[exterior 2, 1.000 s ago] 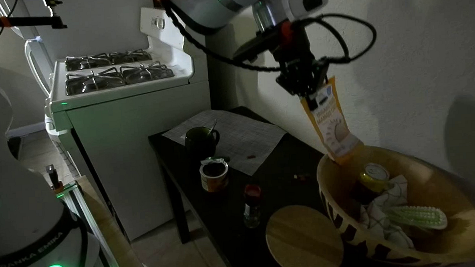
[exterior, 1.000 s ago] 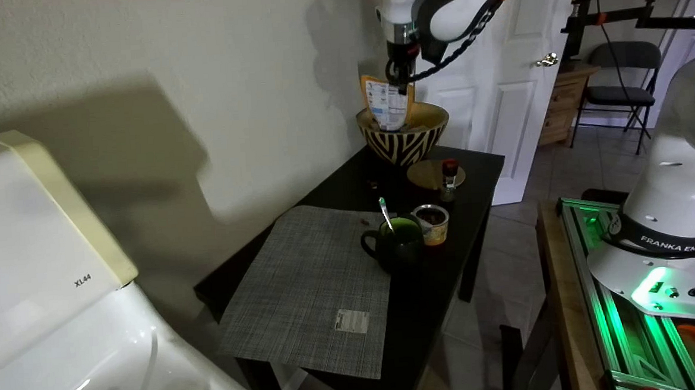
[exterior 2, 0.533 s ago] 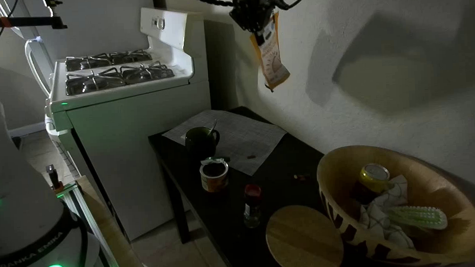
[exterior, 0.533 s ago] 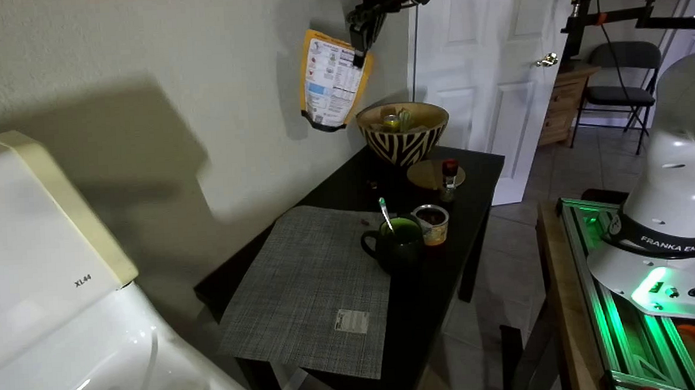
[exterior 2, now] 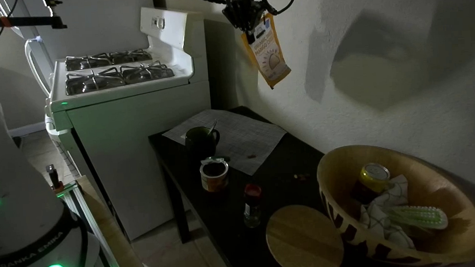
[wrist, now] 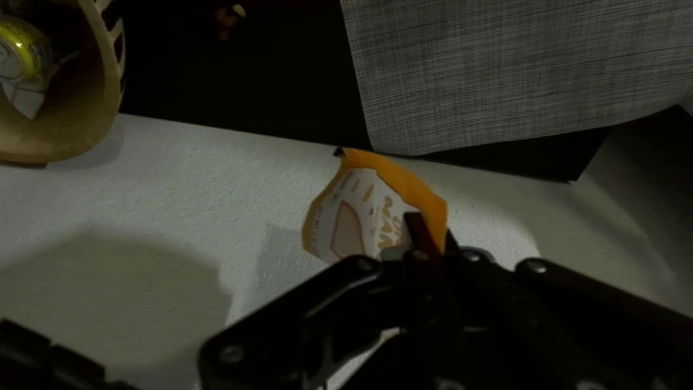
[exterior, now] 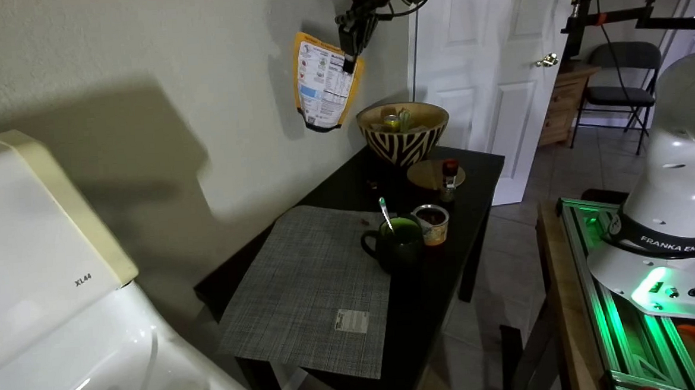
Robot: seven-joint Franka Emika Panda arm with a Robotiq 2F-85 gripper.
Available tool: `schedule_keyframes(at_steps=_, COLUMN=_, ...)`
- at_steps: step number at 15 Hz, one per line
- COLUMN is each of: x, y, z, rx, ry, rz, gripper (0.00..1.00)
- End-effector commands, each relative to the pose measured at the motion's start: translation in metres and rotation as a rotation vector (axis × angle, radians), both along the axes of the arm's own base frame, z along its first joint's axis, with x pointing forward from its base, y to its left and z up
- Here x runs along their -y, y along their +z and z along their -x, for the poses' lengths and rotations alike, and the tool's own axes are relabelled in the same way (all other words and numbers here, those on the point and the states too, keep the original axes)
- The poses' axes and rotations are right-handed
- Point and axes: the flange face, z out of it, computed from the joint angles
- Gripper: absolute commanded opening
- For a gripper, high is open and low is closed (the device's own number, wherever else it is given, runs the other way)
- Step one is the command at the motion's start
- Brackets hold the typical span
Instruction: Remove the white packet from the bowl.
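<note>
A gripper [exterior: 349, 66] pinches the edge of a tilted white packet [exterior: 324, 86] with an orange border, holding it in the air before a pale wall [exterior: 215, 53], to the left of a zebra-striped bowl [exterior: 403, 145] and mostly higher than its rim. The bowl stands toward the far end of a black table [exterior: 480, 167] and holds a yellow thing [exterior: 391, 121] and a green thing [exterior: 404, 120]. On the bowl's near side are a round board [exterior: 422, 175], a red-capped jar [exterior: 449, 179], a small tub [exterior: 436, 231], a dark mug [exterior: 400, 253] with a spoon [exterior: 386, 214], and, reaching farthest from it, a grey placemat [exterior: 307, 280].

smooth wooden bowl [exterior 2: 428, 181], matt woven placemat [exterior: 310, 286], rough wall [exterior: 216, 77], shiny metal can [exterior 2: 374, 177]
</note>
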Motion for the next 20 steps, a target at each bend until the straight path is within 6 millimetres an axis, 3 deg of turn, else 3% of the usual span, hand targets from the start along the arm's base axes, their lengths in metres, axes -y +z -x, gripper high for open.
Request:
schedule_keyframes(at_steps=1, x=-0.039, y=-0.031, z=-0.019, rx=-0.078, ry=-0.052, rz=-0.017, gripper=0.01)
schedule_keyframes(at_steps=6, x=-0.11, y=-0.083, z=-0.032, rx=-0.213, ry=-0.085, rz=-0.03, gripper=0.01)
schedule_keyframes(at_steps=12, x=-0.166, y=-0.135, z=-0.068, rx=-0.296, ry=-0.12, rz=-0.137, gripper=0.01)
schedule_keyframes(at_steps=16, x=-0.184, y=-0.156, z=-0.089, rx=-0.358, ry=-0.116, rz=-0.259, gripper=0.01)
schedule_keyframes(at_steps=20, x=-0.183, y=-0.182, z=-0.105, rx=-0.402, ry=-0.131, rz=-0.364, gripper=0.01)
